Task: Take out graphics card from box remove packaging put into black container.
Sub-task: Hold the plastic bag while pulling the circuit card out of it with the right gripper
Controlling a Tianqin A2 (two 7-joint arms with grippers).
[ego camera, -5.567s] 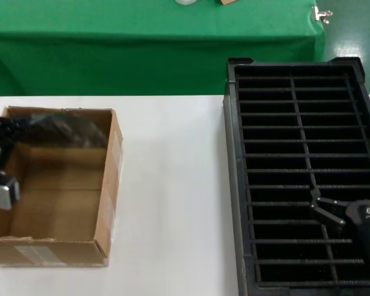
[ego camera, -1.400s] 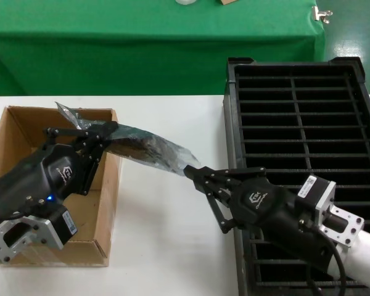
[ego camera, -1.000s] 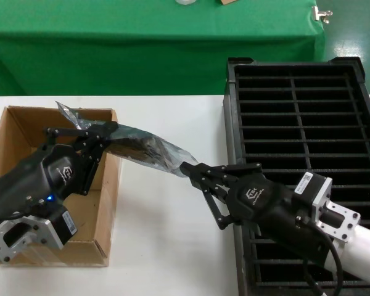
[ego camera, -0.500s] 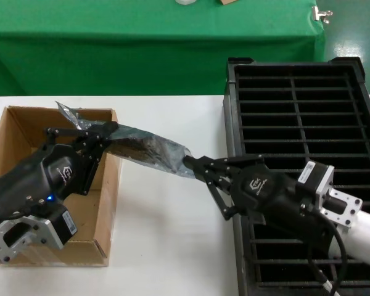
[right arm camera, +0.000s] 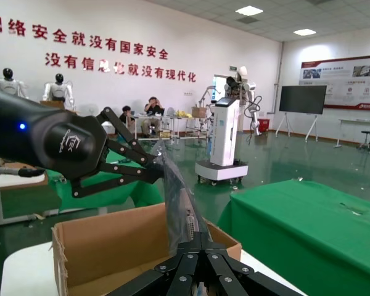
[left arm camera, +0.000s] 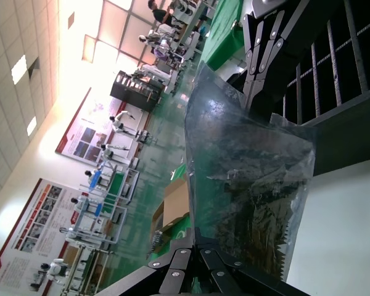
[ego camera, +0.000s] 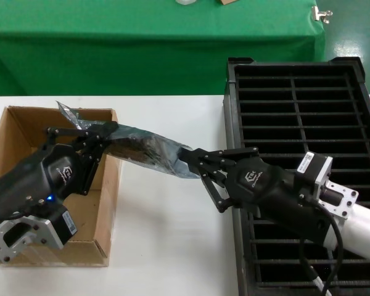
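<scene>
The crinkled grey packaging (ego camera: 142, 148) hangs stretched in the air between both grippers, over the right wall of the brown box (ego camera: 24, 166) and the white table. My left gripper (ego camera: 106, 131) is shut on its end above the box. My right gripper (ego camera: 193, 161) is shut on the other end, where the silver bracket of the graphics card (right arm camera: 190, 223) shows at the jaw tips (right arm camera: 201, 239). The dark card (left arm camera: 259, 203) shows through the packaging (left arm camera: 234, 154) in the left wrist view, above the left gripper (left arm camera: 200, 237). The black container (ego camera: 308, 123) lies to the right, under the right arm.
A green-draped table (ego camera: 154, 49) stands behind the white table (ego camera: 166, 246). The box (right arm camera: 105, 246) and my left gripper (right arm camera: 153, 171) show in the right wrist view. The right gripper (left arm camera: 262, 46) and the container (left arm camera: 339, 80) show in the left wrist view.
The left arm lifted the packaging out of the box. The right arm came over from the container, moved up to the packaging's free end and shut there. The left gripper has held still lately.
</scene>
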